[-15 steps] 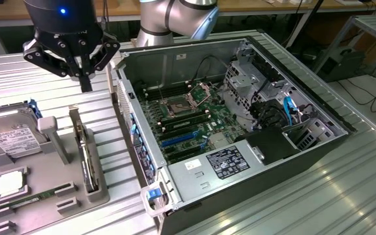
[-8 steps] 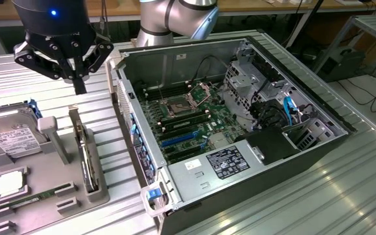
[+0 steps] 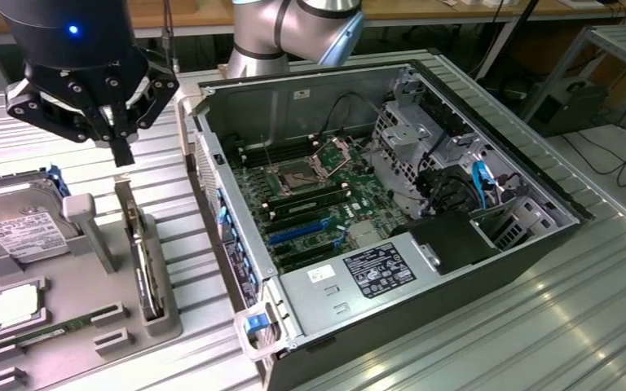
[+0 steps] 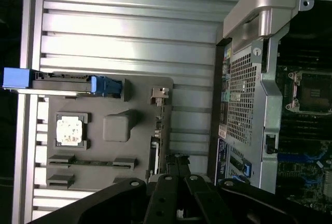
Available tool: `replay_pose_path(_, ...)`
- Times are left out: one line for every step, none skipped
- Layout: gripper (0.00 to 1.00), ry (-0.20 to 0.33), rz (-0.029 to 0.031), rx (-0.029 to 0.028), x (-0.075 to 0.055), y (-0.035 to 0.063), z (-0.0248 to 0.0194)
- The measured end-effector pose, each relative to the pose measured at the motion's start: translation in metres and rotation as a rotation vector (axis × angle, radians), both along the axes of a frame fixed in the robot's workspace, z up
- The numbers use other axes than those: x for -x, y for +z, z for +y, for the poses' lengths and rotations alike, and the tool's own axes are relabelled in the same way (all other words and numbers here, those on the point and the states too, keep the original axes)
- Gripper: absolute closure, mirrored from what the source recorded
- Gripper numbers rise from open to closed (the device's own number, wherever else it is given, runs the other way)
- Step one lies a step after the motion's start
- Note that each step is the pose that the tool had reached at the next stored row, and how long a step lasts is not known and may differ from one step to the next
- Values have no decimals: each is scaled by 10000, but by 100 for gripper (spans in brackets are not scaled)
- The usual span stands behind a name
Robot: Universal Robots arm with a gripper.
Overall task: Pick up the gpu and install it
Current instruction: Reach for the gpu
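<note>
**Inspector:** What is the arm's pose?

**Technician:** The silver-grey arm (image 3: 291,32) comes in from the far side of the ribbed metal table (image 3: 531,326). Its black gripper (image 3: 124,151) hangs fingers-down, toward the exterior view's left of the open computer case (image 3: 280,106). A blue indicator light (image 3: 72,30) glows on the round wrist housing.

**Inspector:** What is the condition of the end effector?

**Technician:** The fingers are drawn together to a single tip with nothing between them. In the wrist view the gripper (image 4: 178,164) shows its linkage bars converging the same way, and it holds nothing.

**Inspector:** Where is the gpu?

**Technician:** The gpu (image 3: 143,257) stands on its long edge in a slot of the grey moulded fixture (image 3: 85,285). It sits lower in the exterior view than the gripper and apart from it, and it reads as a thin, dark, flat slab. In the wrist view the gpu (image 4: 153,154) appears edge-on, close to the fingertips.

**Inspector:** What else is on the fixture?

**Technician:**
- A silver hard drive (image 3: 14,228) with a white label sits in blue rails.
- A square processor (image 3: 14,305) with a matte metal lid rests in a recess.
- A narrow green RAM stick (image 3: 46,332) stands on its long edge in its cradle.

**Inspector:** What is the case made of?

**Technician:** It is grey sheet steel with a perforated rear panel (image 4: 241,94), and a green motherboard (image 3: 313,204) is mounted inside.
</note>
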State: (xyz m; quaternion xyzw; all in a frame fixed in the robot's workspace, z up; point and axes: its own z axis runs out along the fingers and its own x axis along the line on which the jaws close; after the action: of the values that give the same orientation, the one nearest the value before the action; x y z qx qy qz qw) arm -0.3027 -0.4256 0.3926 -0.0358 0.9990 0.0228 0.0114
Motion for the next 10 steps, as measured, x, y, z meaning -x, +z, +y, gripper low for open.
replay_pose_path(89,14,0,0,11,0,-9)
replay_pose_path(89,27,1,1,22,1,-20)
replay_pose_path(89,40,2,2,32,1,-33)
replay_pose_path(89,54,1,1,43,1,-48)
replay_pose_path(89,62,1,1,57,1,-60)
replay_pose_path(89,71,1,1,73,0,-73)
replay_pose_path(89,80,0,0,87,0,-85)
replay_pose_path(89,90,0,0,101,0,-97)
replay_pose_path(89,97,0,1,115,0,-105)
replay_pose_path(89,101,1,2,127,1,-107)
